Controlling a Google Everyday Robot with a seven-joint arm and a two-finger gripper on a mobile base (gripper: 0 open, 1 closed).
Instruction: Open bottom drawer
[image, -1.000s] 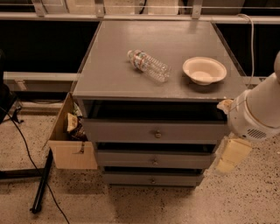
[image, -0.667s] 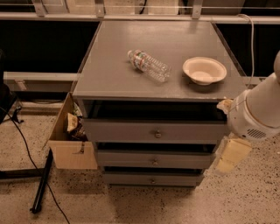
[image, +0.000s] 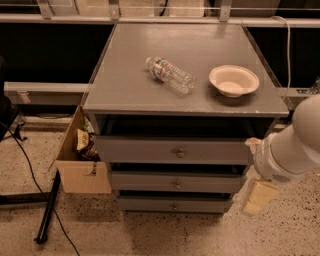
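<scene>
End effector (image: 260, 196) hangs low, just right of the bottom drawer (image: 150, 204) and not touching it; I cannot tell how far open it is, but it holds nothing. Up and to its left, the counter (image: 125, 85) carries a lying plastic bottle (image: 170, 75) and a bowl (image: 233, 80).

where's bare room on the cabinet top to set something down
The cabinet top is bare left of the water bottle, along the front edge, and across the back behind the bowl. It is tighter between bottle and bowl. The gripper hangs beside the bottom drawer, on the bowl's side.
</scene>
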